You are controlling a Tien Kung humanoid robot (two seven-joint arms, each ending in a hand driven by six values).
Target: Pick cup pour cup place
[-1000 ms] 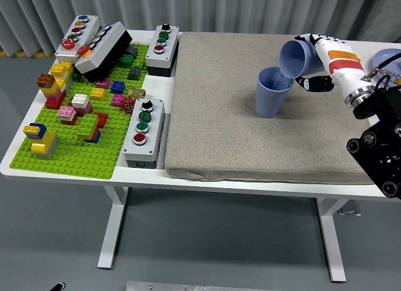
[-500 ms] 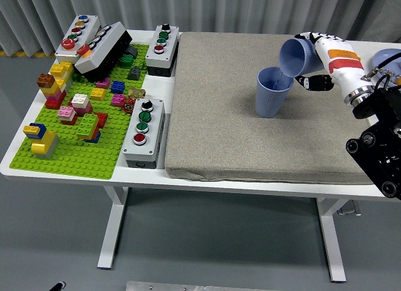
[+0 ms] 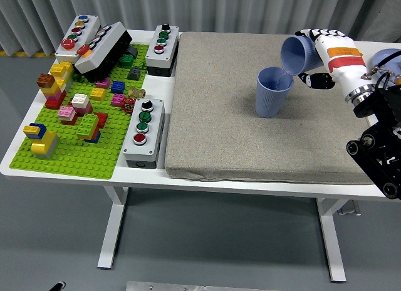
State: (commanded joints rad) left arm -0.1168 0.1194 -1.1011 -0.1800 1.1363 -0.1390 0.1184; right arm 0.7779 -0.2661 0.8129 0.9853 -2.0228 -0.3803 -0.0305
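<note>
A blue ribbed cup [image 3: 272, 91] stands upright on the grey mat [image 3: 250, 140], right of its middle. My right hand [image 3: 313, 52] is shut on a second blue cup [image 3: 296, 55], held tipped to the left with its mouth just over the standing cup's rim. The black forearm runs off to the right edge. My left arm is out of sight.
A green baseplate [image 3: 75, 159] with several coloured bricks fills the table's left side. Four grey button boxes [image 3: 143, 132] stand around it. Part of a blue object [image 3: 388, 56] shows at the right edge.
My right hand with the tipped cup has risen very slightly. The standing cup has not moved.
</note>
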